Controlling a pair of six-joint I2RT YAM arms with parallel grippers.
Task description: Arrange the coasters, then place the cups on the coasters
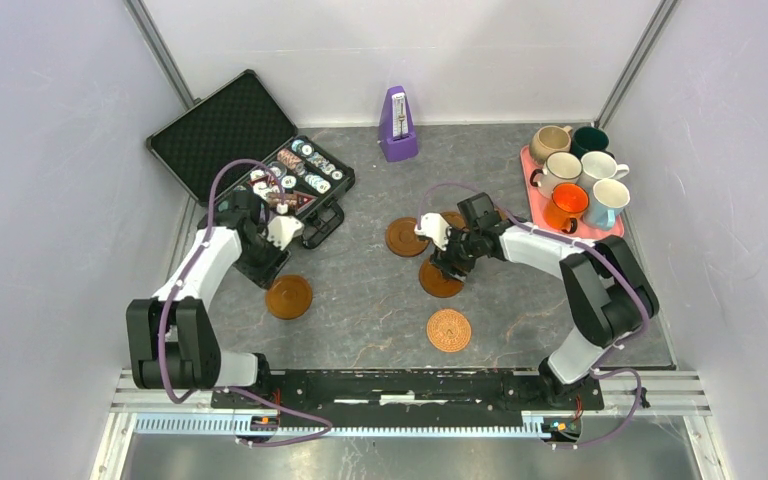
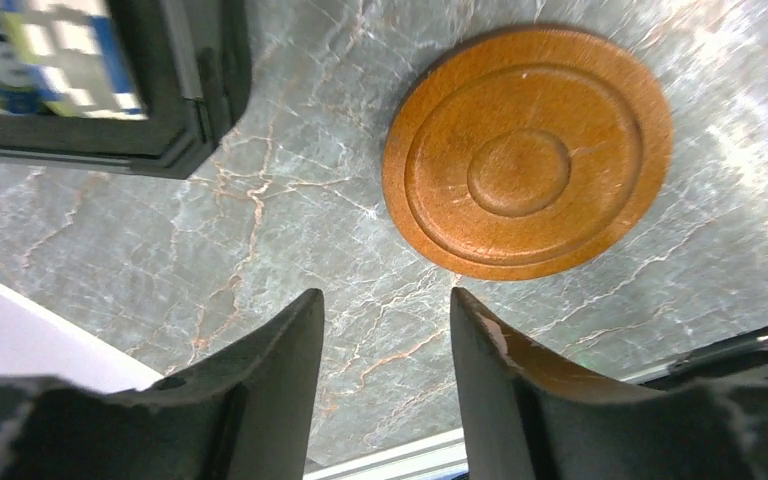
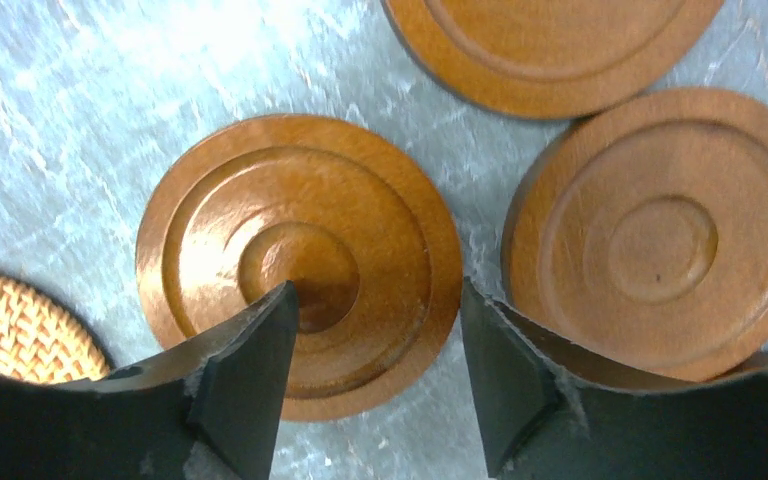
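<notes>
1. The left gripper (image 2: pixel 385 298) has its jaws narrowly parted with nothing between them, over the grey marbled table (image 2: pixel 110 230).
2. A round brown wooden coaster (image 2: pixel 527 150) lies flat just ahead of its fingertips.
3. The right gripper (image 3: pixel 375 290) has its jaws well apart and empty, over a second wooden coaster (image 3: pixel 300 250). A third wooden coaster (image 3: pixel 660 235) lies just beside it.
4. Six handled mugs (image 1: pixel 563 168) stand on the pink rectangular tray (image 1: pixel 526 158), far right.

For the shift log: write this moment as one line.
stage: arranging, no cup placed | left pincer: open, empty, lone coaster ahead | right pincer: open over centre coaster | cups: six on pink tray
</notes>
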